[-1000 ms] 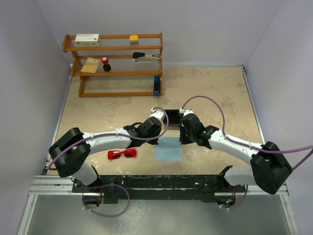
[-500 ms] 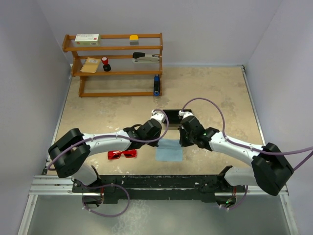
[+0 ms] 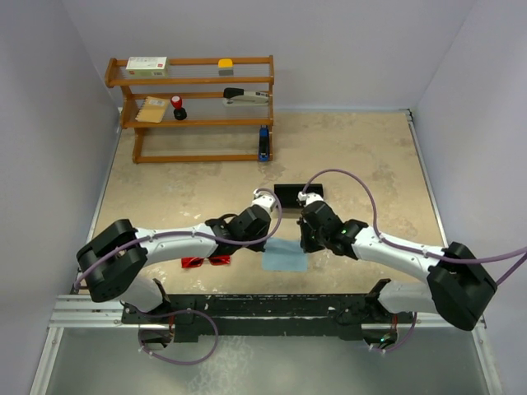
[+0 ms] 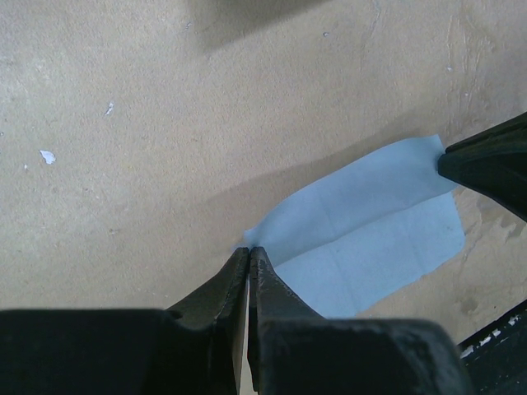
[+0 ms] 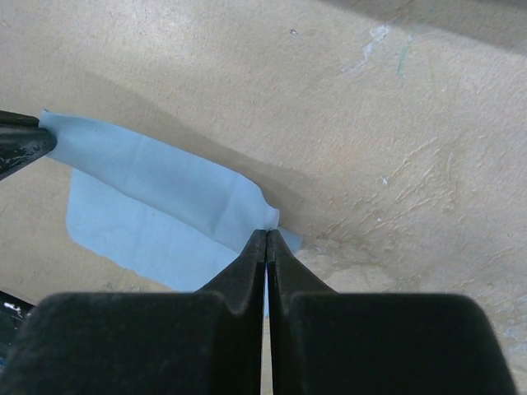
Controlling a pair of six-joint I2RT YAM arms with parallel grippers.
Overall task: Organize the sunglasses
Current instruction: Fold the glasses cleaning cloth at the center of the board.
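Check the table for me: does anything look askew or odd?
Only the cloth: its far edge looks raised off the table, pinched at one corner by the left end effector and at the other by the right end effector. The sunglasses lie flat, untouched.

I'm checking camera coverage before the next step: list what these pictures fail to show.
Sunglasses: tiny in the top view, folded or open unclear; outside both wrist views.
Black case: top view, the right arm covers part; open or shut unclear.
Cloth corners: hidden inside the shut left tool and right tool, wrist views.
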